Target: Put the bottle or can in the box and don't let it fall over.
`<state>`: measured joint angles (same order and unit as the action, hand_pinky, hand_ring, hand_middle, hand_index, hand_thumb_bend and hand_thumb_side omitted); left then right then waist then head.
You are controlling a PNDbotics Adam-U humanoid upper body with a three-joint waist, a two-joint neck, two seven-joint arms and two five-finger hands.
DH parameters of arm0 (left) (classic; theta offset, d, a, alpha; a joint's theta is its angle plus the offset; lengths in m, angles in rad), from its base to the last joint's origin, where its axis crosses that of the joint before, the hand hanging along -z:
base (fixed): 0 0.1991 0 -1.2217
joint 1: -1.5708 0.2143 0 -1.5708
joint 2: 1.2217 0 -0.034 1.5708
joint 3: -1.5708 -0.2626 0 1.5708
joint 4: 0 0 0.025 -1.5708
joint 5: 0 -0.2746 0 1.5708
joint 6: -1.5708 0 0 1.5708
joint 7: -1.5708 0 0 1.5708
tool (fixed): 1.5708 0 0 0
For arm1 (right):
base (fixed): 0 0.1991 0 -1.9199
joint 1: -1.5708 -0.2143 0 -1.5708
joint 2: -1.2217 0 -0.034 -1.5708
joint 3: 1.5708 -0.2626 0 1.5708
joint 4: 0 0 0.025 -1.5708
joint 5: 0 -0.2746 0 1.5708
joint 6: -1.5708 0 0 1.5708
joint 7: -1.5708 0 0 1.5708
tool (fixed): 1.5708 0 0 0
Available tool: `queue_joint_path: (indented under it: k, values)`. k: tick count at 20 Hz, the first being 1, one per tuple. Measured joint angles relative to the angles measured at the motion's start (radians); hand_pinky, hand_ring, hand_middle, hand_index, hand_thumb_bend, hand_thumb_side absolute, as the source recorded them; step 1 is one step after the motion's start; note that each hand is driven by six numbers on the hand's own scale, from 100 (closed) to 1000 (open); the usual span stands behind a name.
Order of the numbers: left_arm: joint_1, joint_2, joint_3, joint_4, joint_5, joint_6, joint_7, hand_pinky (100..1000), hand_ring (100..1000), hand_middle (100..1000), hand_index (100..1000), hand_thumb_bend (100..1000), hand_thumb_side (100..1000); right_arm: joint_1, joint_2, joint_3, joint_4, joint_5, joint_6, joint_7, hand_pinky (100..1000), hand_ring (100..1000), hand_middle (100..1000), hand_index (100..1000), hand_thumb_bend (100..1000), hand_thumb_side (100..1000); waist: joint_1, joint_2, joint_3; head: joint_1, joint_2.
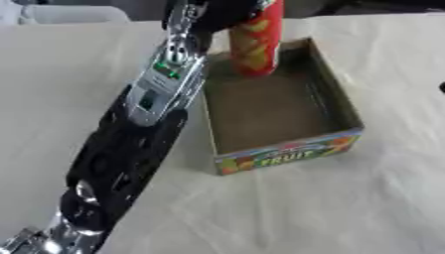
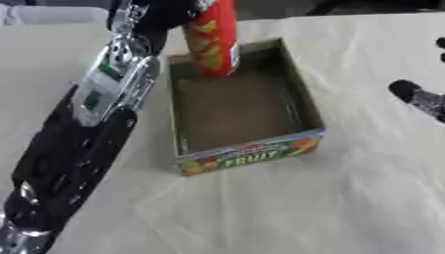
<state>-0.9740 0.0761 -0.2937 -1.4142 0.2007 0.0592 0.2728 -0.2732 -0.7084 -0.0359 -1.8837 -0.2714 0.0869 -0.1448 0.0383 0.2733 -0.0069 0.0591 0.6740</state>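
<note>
Our left hand [image 1: 213,15] has its fingers wrapped around the top of a tall red can [image 1: 257,44] with yellow chip pictures. The can is held upright above the far end of an open cardboard box [image 1: 347,116] on the cloth-covered tabletop [image 1: 347,208]. Only part of our right hand [image 2: 421,99] shows at the right edge; we cannot tell its state.

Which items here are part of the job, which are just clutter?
In the job:
- can, red, upright above the box's far end
- box, open cardboard, "FRUIT" on the front
- left robot hand, at the can's top

Just there:
- right robot hand, idle at the right edge
- tablecloth
</note>
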Motion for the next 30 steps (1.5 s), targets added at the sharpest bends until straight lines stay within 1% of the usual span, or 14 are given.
queue_joint_path:
  k: [1,2,3,4,5,6,7,11,14,15,22,26,30]
  values:
    - [0.003,0.0,-0.005,0.011,-0.007,-0.003,-0.004,538,475,339,478,595,100,0.0,0.0,0.0,0.0,0.0,0.0,-0.001,878,865,903,931,654,100,0.001,0.0,0.0,0.0,0.0]
    - [0.005,0.0,-0.01,0.02,-0.015,-0.005,-0.01,552,488,352,495,611,100,-0.001,0.0,-0.001,0.0,0.0,0.001,-0.003,878,866,903,930,654,100,0.001,0.0,0.0,-0.001,0.0]
    - [0.006,0.0,-0.015,0.025,-0.024,-0.007,-0.02,618,584,416,574,710,100,-0.001,0.0,-0.001,0.0,0.0,0.002,-0.005,880,866,904,930,654,100,0.002,0.0,0.0,-0.002,0.0]
    - [0.007,0.0,-0.018,0.028,-0.036,-0.008,-0.031,627,598,432,591,733,100,-0.001,0.0,-0.002,0.001,0.0,0.003,-0.007,880,866,904,930,654,100,0.002,0.0,0.0,-0.005,-0.001]
    - [0.009,0.0,-0.019,0.03,-0.049,-0.01,-0.044,653,631,479,651,811,135,-0.001,0.0,-0.003,0.001,0.0,0.004,-0.011,882,868,903,929,653,100,0.002,0.0,0.001,-0.007,-0.001]
    - [0.014,0.0,-0.02,0.032,-0.062,-0.013,-0.057,655,633,483,657,821,142,-0.001,0.0,-0.006,0.001,0.0,0.005,-0.015,882,868,903,929,653,100,0.002,0.0,0.001,-0.009,-0.001]
    - [0.019,0.0,-0.02,0.034,-0.072,-0.017,-0.07,657,645,497,678,863,166,-0.001,0.0,-0.007,0.001,0.0,0.005,-0.019,884,868,903,929,653,100,0.002,0.0,0.002,-0.01,-0.001]
    - [0.036,0.002,-0.014,0.042,-0.116,-0.023,-0.099,693,693,534,707,921,215,0.002,0.0,-0.012,0.001,0.0,0.006,-0.03,885,868,903,929,654,100,0.002,0.0,0.009,-0.018,-0.001]
    - [0.042,0.003,-0.011,0.051,-0.147,-0.017,-0.114,701,716,546,712,934,229,0.002,0.0,-0.013,0.001,0.0,0.006,-0.031,886,868,903,929,655,100,0.002,0.0,0.009,-0.022,-0.001]
    - [0.044,0.003,-0.011,0.052,-0.154,-0.015,-0.118,707,728,553,713,935,226,0.002,0.0,-0.013,0.001,0.0,0.006,-0.031,886,868,903,929,655,100,0.002,0.0,0.01,-0.024,-0.001]
    - [0.057,0.018,-0.004,0.052,-0.174,-0.005,-0.129,677,711,544,696,894,201,0.005,0.0,-0.013,0.001,0.0,0.006,-0.031,886,868,903,929,654,100,0.0,-0.004,0.018,-0.031,0.0]
    - [0.091,0.055,0.008,0.028,-0.158,0.0,-0.121,675,714,550,697,878,185,0.014,0.0,-0.013,0.001,0.0,0.006,-0.031,886,869,903,928,653,100,0.0,-0.013,0.033,-0.044,0.001]
    - [0.147,0.12,0.032,-0.03,-0.134,0.01,-0.101,688,727,563,707,881,173,0.022,-0.001,-0.013,0.002,0.0,0.006,-0.031,886,869,903,928,652,100,0.0,-0.019,0.046,-0.06,0.002]
